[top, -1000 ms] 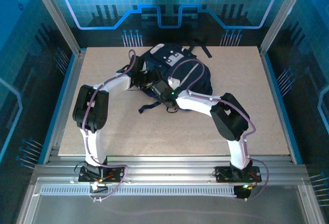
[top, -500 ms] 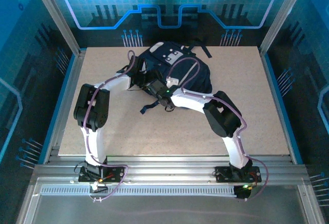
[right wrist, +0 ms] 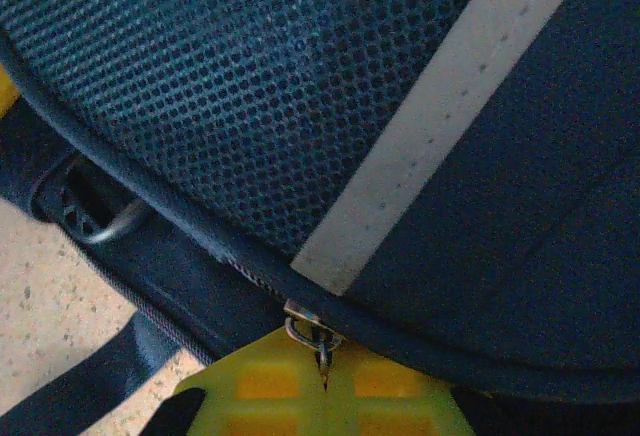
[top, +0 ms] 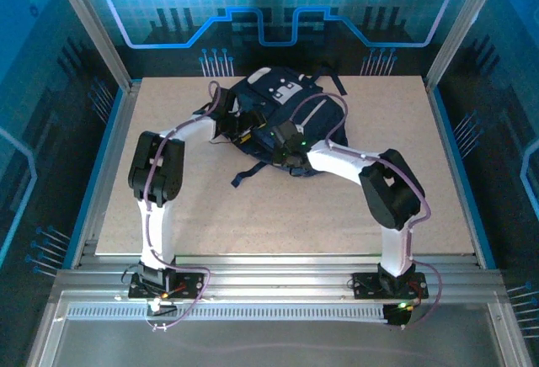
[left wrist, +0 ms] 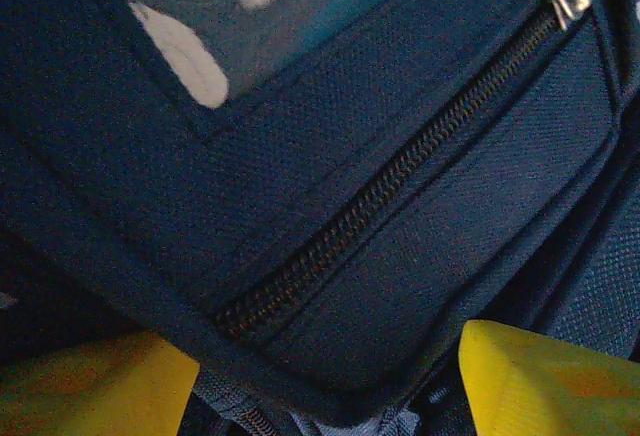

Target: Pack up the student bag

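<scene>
The white left arm (top: 153, 182) and white right arm (top: 392, 194) reach from the near edge to the far middle, elbows bent outward. The left gripper (left wrist: 320, 376) holds its yellow fingers (left wrist: 545, 381) spread wide. The right gripper (right wrist: 322, 381) has its own pressed together.

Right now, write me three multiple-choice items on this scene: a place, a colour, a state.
1. Where on the table does the student bag lie? A far middle; B near right corner; C near left edge.
2. What colour is the bag's stripe? A red; B light grey; C green.
3. How is the right hand? A wide open; B round a bottle; C shut.
Answers: 1 A, it lies by the far edge; 2 B, pale against navy; 3 C, its yellow tips meet at the zip pull.
</scene>
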